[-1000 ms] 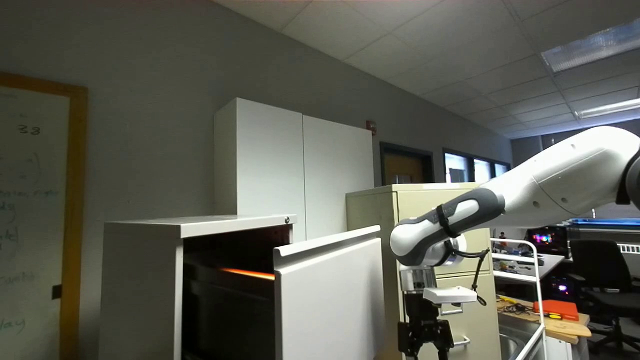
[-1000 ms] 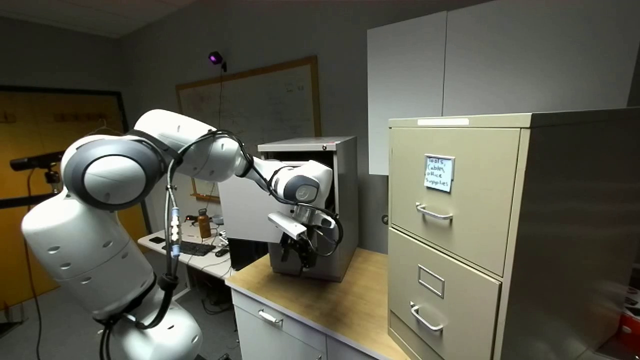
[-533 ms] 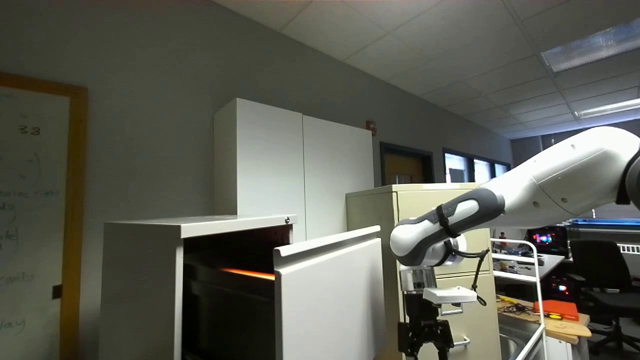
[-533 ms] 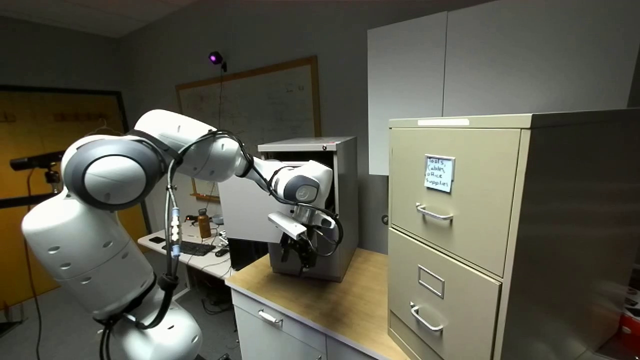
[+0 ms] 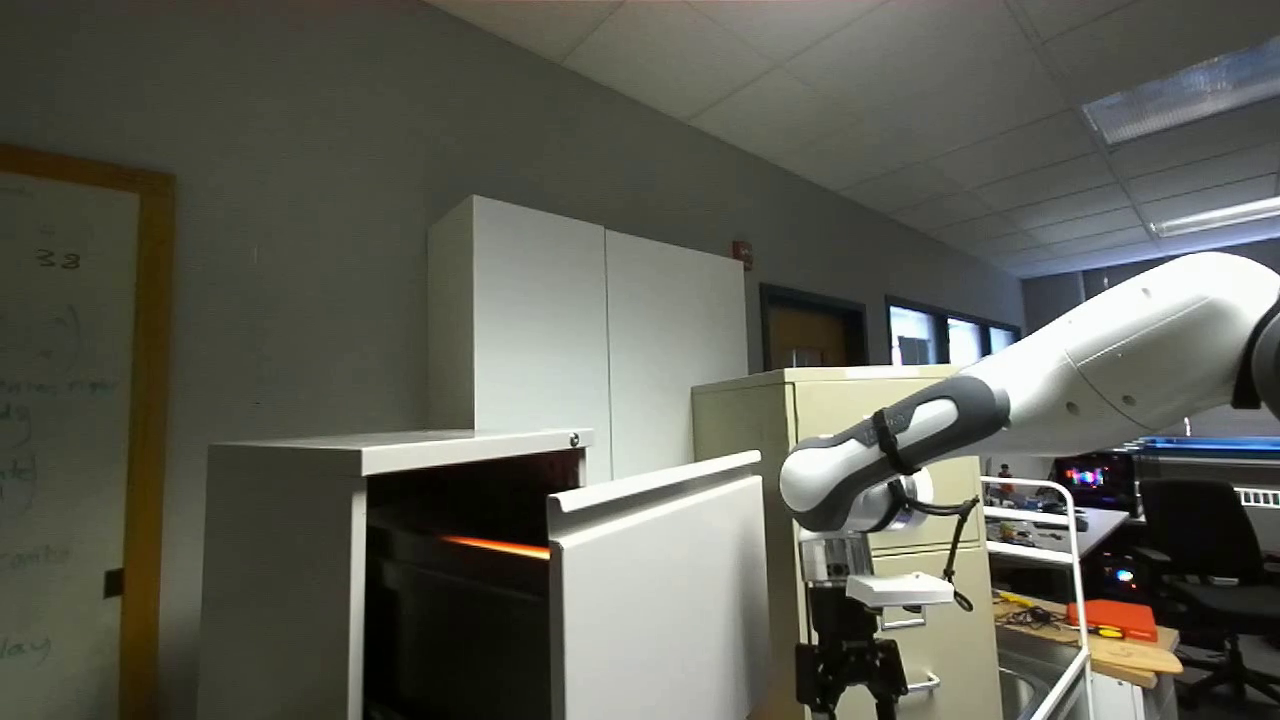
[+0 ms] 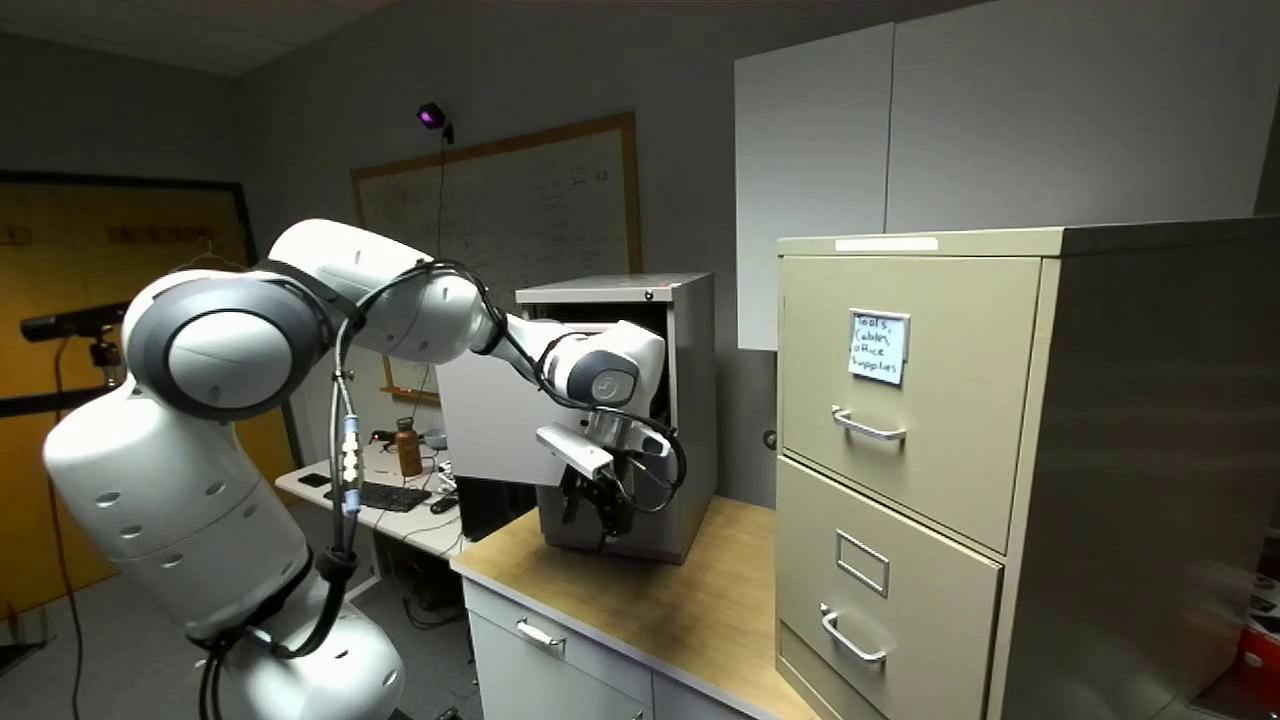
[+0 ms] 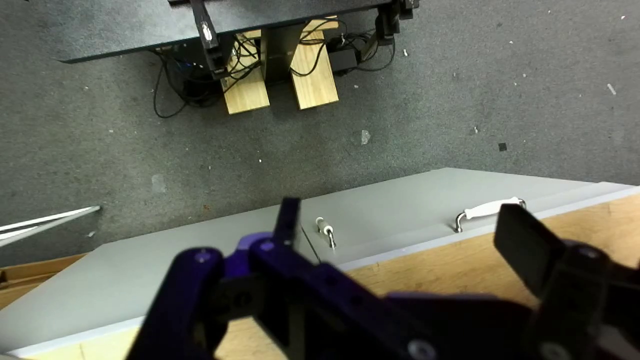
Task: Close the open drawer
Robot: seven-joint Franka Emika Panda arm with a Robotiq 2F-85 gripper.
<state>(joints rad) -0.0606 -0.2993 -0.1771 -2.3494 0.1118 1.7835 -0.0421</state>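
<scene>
The drawer is pulled well out of the white cabinet, with a dark interior and an orange strip behind its flat front. In an exterior view the drawer front is partly hidden by my arm, and the cabinet stands on a wooden counter. My gripper points down, to the right of the drawer front in that view, with a gap between them. It also shows beside the drawer's lower corner. In the wrist view the gripper has its fingers wide apart with nothing between; the drawer is out of that view.
A beige filing cabinet with handled drawers stands on the wooden counter. A white two-door cupboard hangs on the wall. The counter and base-cabinet handles lie below the gripper. A desk stands behind.
</scene>
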